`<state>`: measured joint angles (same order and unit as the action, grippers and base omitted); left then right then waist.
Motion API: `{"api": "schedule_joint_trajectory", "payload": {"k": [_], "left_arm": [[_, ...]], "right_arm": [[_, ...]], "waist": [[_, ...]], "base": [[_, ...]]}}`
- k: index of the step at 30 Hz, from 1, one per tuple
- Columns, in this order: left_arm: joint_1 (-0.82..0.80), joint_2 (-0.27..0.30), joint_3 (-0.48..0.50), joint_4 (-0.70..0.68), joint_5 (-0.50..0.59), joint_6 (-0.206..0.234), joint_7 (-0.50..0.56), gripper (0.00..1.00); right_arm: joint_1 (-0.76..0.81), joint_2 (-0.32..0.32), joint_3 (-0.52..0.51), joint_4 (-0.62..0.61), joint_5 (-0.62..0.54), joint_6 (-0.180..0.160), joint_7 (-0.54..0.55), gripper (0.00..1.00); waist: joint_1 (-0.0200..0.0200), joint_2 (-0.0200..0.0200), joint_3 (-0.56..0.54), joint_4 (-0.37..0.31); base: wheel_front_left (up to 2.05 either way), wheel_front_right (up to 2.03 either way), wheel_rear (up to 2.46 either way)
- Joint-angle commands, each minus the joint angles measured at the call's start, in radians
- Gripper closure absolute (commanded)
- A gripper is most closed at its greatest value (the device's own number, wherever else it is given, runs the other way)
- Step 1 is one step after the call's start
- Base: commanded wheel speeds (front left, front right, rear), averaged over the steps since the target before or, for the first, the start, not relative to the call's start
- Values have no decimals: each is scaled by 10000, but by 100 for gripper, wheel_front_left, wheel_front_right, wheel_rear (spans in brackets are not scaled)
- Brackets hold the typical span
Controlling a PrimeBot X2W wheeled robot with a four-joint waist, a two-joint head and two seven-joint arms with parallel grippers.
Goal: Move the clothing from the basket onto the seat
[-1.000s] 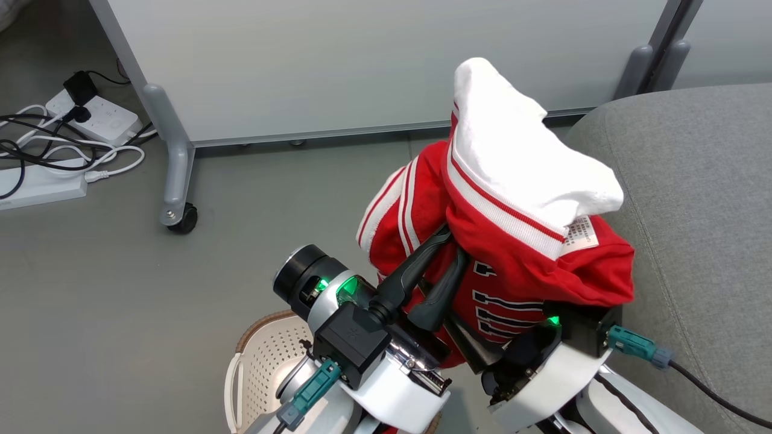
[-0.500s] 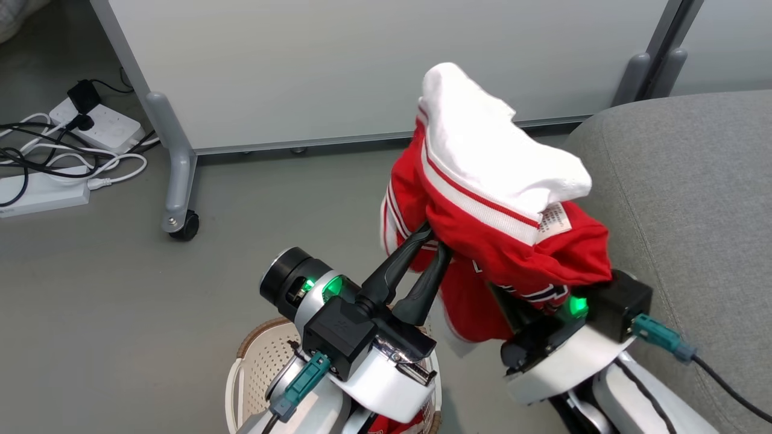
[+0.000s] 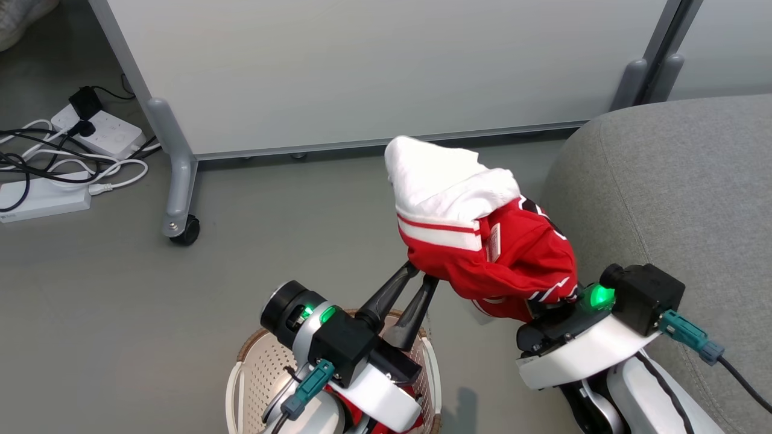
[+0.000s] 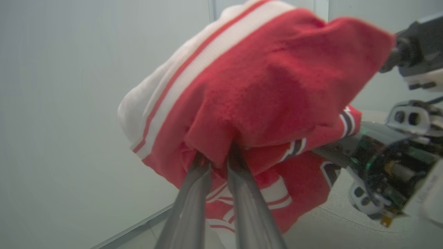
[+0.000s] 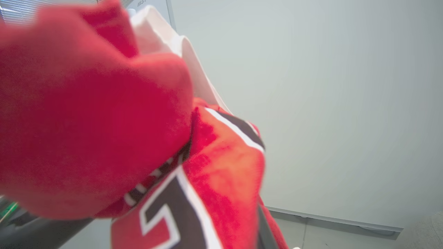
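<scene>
**Fingers clamped on red bundle, held up between basket and seat**

Left gripper (image 3: 422,272) fingers are pressed nearly together, pinching a fold of red fabric at the bundle's lower edge; the left wrist view (image 4: 216,160) shows the cloth bunched right at the tips. Right gripper (image 3: 561,319) fingers are buried under the fabric. They are closed, but I cannot tell if any cloth sits between them or if the bundle just drapes over them.

The clothing (image 3: 494,259) is up in the air as one lump, with white lining on top and red with white stripes below. Black-and-white numerals show on the side facing the right wrist camera (image 5: 162,207). It hangs over the floor, just beside the rounded corner of the seat (image 3: 675,193) but not touching it. It is above and beyond the basket (image 3: 253,345), which sits low under the left arm.

Two arms on one lump makes sense: limp cloth sags and trails, so support from both sides likely keeps it off the floor and clear of the basket rim. The left arm angles toward the seat, so this reads as mid-transfer, not yet placed. A red patch (image 3: 354,416) down in the basket suggests more is left to move.

Risk: a loose hem could slip from the left pinch.
</scene>
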<state>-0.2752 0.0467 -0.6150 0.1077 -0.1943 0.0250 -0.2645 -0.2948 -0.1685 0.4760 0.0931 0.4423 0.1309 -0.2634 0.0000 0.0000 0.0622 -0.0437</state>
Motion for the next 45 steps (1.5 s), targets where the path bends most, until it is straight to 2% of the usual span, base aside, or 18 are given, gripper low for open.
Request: {"api": "schedule_joint_trajectory", "payload": {"k": [1, 2, 3, 5, 6, 7, 21, 33, 45], "left_arm": [[95, 68, 42, 161, -73, -71, 0, 100], [97, 68, -4, 264, -95, -145, 0, 100], [96, 70, -38, 367, -106, -206, 0, 87], [114, 98, -75, 606, -141, -279, 1, 53], [98, 85, -82, 636, -138, -308, -2, 7], [87, 72, -102, 704, -137, -325, -2, 0], [206, 58, -14, 1438, 195, -265, -2, 0], [560, 53, 215, 1663, 374, -445, -2, 0], [1013, 56, 101, 1885, 445, -762, -2, 0]], "right_arm": [[91, -42, -187, -58, -13, -2, -20, 100], [95, -12, -284, -66, -37, -2, -22, 100], [90, 26, -393, -76, -66, -3, -23, 100], [76, 103, -608, -108, -114, -3, -25, 100], [78, 141, -703, -108, -161, -2, -23, 100], [85, 182, -775, -100, -204, -2, -22, 100], [221, 98, -2393, -23, -595, 0, -20, 100], [813, -76, -3902, 297, -873, 0, -20, 100], [1484, 36, -4354, 959, -842, 0, -20, 100]], "waist": [[0, 0, 6, 3], [0, 0, 15, 5], [0, 0, 29, 8], [0, 0, 61, 11], [0, 0, 81, 10], [0, 0, 99, 8], [0, 0, 188, -13], [0, 0, 160, -49], [0, 0, 124, -117]], "base": [[0, 0, 0], [0, 0, 0], [0, 0, 0], [0, 0, 0], [0, 0, 0], [0, 0, 0], [0, 0, 0], [0, 0, 0], [0, 0, 0]]}}
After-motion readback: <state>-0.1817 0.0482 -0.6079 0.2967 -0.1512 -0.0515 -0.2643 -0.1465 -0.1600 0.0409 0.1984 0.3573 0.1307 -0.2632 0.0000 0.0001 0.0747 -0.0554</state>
